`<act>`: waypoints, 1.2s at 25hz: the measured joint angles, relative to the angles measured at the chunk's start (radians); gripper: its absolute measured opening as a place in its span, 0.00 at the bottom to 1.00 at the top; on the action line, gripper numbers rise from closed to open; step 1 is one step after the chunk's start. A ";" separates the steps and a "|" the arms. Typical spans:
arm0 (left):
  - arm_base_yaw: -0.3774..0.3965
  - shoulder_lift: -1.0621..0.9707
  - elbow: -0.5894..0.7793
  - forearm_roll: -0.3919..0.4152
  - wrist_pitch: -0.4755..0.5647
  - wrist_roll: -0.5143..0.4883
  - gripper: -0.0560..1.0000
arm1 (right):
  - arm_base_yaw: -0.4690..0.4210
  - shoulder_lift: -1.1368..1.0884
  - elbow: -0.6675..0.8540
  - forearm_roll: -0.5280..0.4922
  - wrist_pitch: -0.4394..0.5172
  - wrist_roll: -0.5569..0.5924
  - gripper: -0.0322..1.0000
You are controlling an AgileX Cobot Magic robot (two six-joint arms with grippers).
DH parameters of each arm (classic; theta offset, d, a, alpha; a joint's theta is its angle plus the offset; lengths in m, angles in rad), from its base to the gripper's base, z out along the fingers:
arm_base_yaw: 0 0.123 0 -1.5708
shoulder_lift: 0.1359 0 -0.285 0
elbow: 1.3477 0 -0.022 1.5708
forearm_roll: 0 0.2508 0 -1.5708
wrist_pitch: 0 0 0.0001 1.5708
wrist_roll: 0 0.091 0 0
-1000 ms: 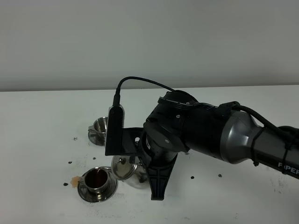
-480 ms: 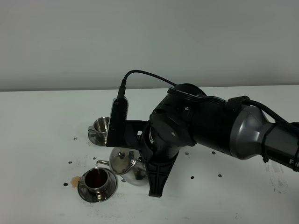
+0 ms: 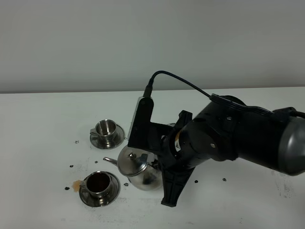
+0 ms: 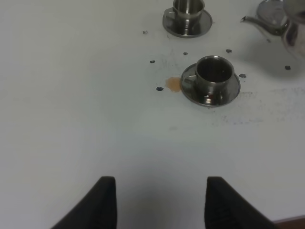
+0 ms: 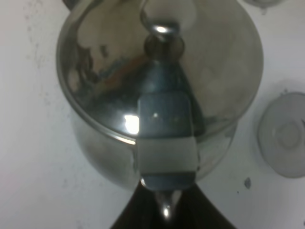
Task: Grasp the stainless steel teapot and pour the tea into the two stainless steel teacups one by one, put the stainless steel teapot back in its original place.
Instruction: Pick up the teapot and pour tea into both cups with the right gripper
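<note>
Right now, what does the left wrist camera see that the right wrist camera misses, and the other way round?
Only the left wrist view: the near cup, dark inside, and the far cup, each on its own saucer, a brown spill beside the near cup's saucer, and the open left gripper. Only the right wrist view: the lid knob close up. Both: a bare saucer, and the teapot, though the left wrist view catches only its spout and an edge.
</note>
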State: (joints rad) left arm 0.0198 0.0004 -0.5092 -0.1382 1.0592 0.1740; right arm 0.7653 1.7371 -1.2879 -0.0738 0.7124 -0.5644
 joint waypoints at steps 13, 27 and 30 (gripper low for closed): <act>0.000 0.000 0.000 0.000 0.000 0.000 0.51 | -0.040 -0.190 0.427 0.201 -0.545 0.035 0.12; 0.000 0.000 0.000 0.000 0.000 0.000 0.51 | -0.043 -0.145 0.526 0.259 -0.720 0.034 0.12; 0.000 0.000 0.000 0.000 0.000 0.000 0.51 | -0.043 -0.111 0.526 0.260 -0.725 0.034 0.12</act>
State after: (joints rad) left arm 0.0198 0.0004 -0.5092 -0.1382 1.0592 0.1740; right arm 0.7219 1.6258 -0.7614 0.1858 -0.0124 -0.5308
